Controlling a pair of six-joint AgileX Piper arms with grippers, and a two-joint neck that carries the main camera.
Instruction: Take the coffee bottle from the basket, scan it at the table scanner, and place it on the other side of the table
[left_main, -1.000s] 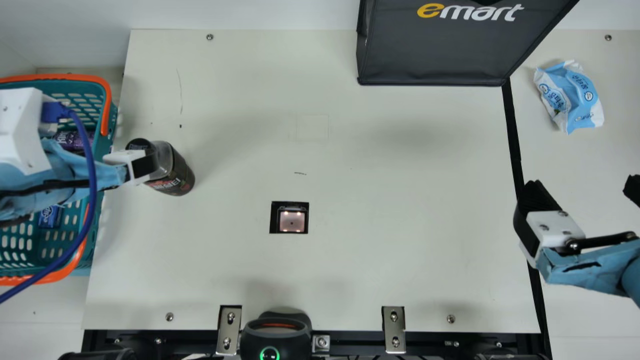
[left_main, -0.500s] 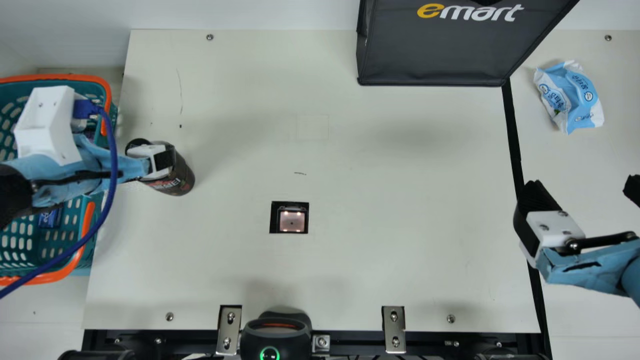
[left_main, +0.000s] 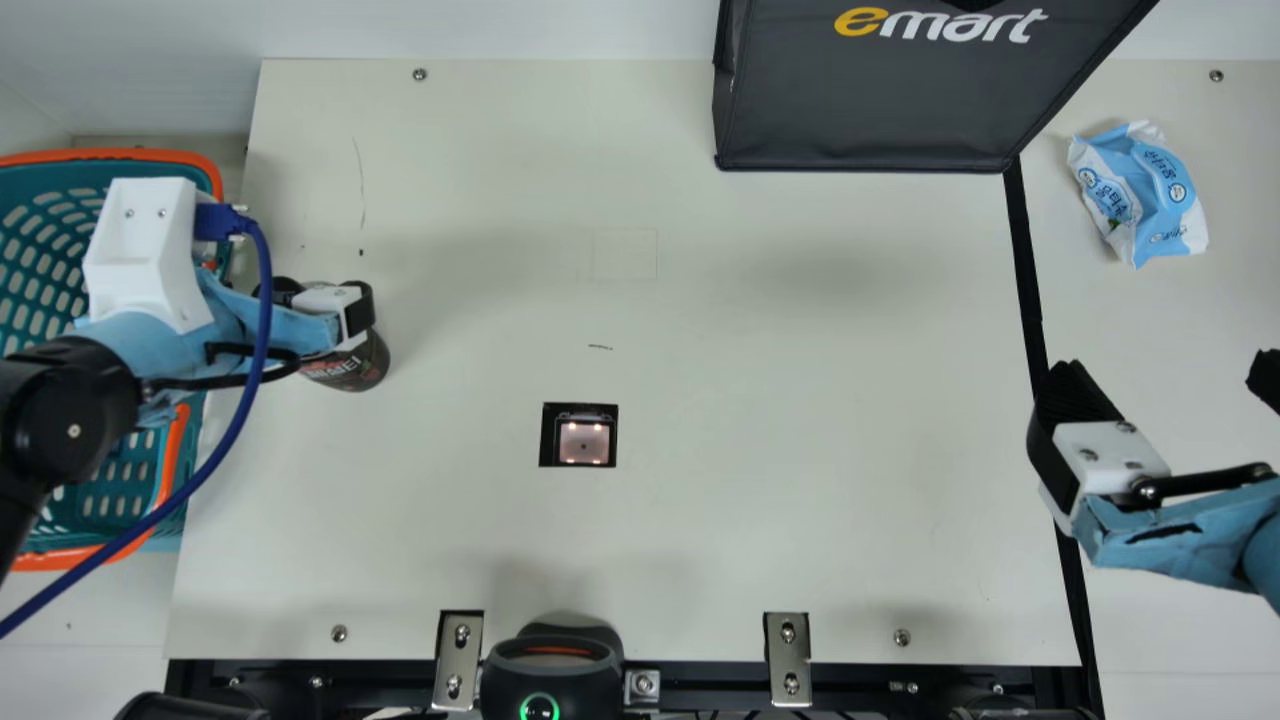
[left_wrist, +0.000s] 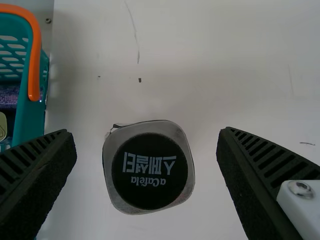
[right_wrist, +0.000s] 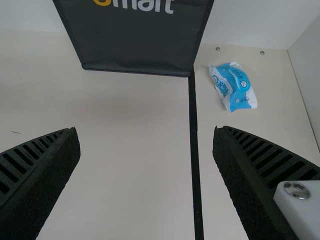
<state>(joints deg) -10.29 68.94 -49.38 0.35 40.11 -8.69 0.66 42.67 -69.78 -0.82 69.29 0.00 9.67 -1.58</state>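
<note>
In the main view my left gripper (left_main: 345, 310) hovers over the coffee bottle (left_main: 350, 370), partly covering it. The dark, black-capped bottle stands upright on the table (left_main: 760, 400), just right of the teal basket (left_main: 185, 470). Seen from above in the left wrist view, the bottle (left_wrist: 150, 170) lies between the spread fingers of my left gripper (left_wrist: 145, 132), with a gap on both sides. The square table scanner (left_main: 584, 442) is glowing pinkish near the middle. Over the right side, my right gripper (left_main: 1165, 385) is open; the right wrist view shows this gripper (right_wrist: 145, 131) holding nothing.
A dark shopping bag (left_main: 870, 100) stands at the back. To its right lies a blue-and-white packet (left_main: 1140, 195), beyond the black strip (left_main: 1030, 270). A black device with a green light (left_main: 552, 675) sits at the front edge. My left arm and its blue cable (left_main: 225, 440) pass over the basket.
My left arm has moved rightward from over the basket, bringing its gripper farther over the bottle. The bottle and my right arm have stayed put.
</note>
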